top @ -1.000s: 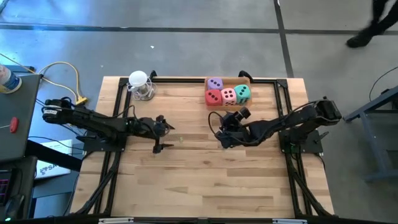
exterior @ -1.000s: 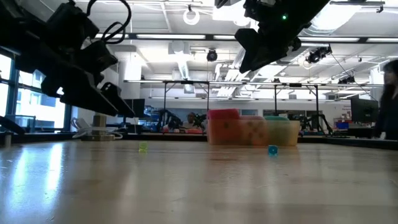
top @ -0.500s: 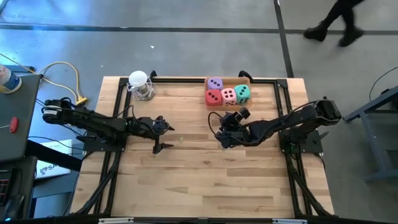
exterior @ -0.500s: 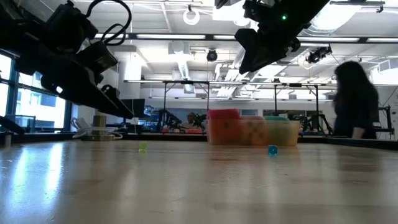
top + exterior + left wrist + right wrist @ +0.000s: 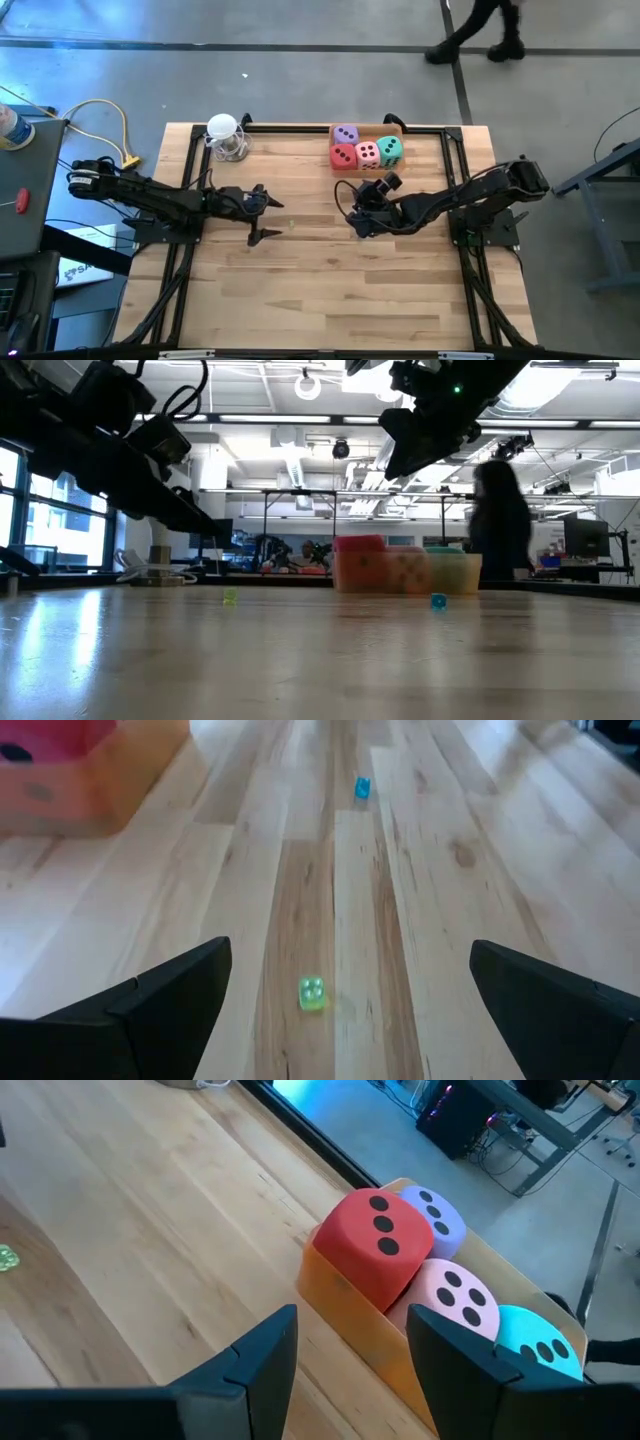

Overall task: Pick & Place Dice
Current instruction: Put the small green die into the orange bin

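Four large dice sit packed in a shallow tan box at the table's far edge: purple, red, pink, teal. In the right wrist view the red die is nearest. My right gripper hovers open over the table, near of the box, touching nothing. My left gripper hovers wide open left of centre, above the wood.
A tiny green die lies on the wood just ahead of my left gripper, and a tiny blue one lies farther on. A white ball on a clear stand is at the far left. Black frame rails border the table. A person walks beyond the table.
My left gripper has risen slightly, as the low view shows. The dice and my right gripper have kept still. A person has walked across the room behind the table.
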